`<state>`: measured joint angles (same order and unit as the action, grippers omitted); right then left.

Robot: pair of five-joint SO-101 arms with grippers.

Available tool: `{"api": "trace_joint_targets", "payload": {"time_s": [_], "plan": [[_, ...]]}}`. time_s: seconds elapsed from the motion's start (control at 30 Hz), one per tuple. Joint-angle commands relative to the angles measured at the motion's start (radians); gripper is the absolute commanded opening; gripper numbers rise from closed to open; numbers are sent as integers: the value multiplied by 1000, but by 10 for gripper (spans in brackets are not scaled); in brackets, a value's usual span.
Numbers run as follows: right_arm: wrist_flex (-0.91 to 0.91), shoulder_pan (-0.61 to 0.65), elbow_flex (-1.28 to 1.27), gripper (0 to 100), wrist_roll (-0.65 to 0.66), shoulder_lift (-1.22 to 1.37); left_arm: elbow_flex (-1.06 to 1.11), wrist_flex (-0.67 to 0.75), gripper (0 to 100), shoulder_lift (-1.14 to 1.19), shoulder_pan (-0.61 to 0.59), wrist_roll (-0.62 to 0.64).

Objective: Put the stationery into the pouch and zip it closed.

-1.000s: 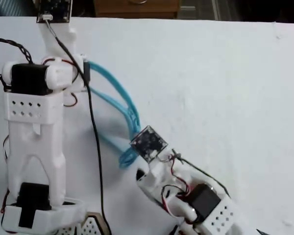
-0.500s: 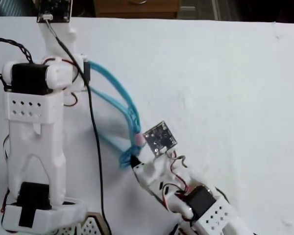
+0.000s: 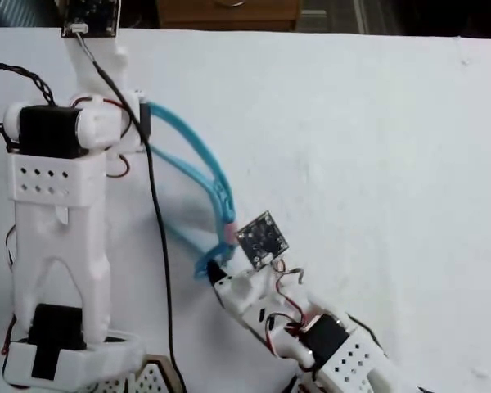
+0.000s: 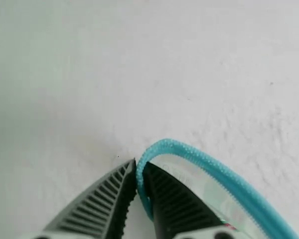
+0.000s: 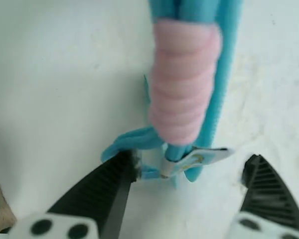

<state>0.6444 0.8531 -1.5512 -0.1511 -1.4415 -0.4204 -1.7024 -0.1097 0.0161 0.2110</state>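
A clear pouch with blue trim (image 3: 198,168) lies slanted on the white table between the two arms. My left gripper (image 3: 144,121) is at its far end, shut on the blue edge (image 4: 199,157); its own view has the left gripper (image 4: 139,181) pinching that trim. At the pouch's near end sit a pink zipper tag (image 3: 229,232) and a metal zipper pull (image 5: 192,160). My right gripper (image 3: 217,274) is there, open. In its own view the right gripper (image 5: 189,172) straddles the pull just under the pink tag (image 5: 184,94). What is inside the pouch is too faint to tell.
A black cable (image 3: 159,246) runs down the table beside the left arm (image 3: 57,213) and crosses the pouch's far end. The white table (image 3: 376,147) stretches wide to the right. Wooden furniture (image 3: 229,12) stands beyond the far edge.
The right arm has turned, uncovering the pink tag; its gripper has shifted left along the pouch's near end. The left arm has kept still.
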Motion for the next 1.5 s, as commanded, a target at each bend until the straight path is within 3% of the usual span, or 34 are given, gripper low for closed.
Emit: {"api": "trace_joint_targets", "payload": {"time_s": [0.0, 0.1, 0.3, 0.4, 0.87, 1.07, 1.47], "plan": [[-48, 4, 0, 323, 32, -2, -2, -6, 23, 8, 1, 0], [-97, -58, -20, 286, 100, -2, -2, -6, 23, 8, 1, -3], [-156, -191, -18, 8, 181, -10, -3, -5, 23, 7, 1, -3], [-150, -232, -6, 53, 207, -10, -3, -5, 23, 7, -1, -5], [18, -409, 224, 19, 206, -12, -3, -3, 23, 7, -2, -8], [-97, -499, 273, 19, 199, -12, -3, -3, 23, 4, -2, -8], [-602, -630, 276, 19, 198, -153, -5, -3, 23, 4, -1, -8]]}}
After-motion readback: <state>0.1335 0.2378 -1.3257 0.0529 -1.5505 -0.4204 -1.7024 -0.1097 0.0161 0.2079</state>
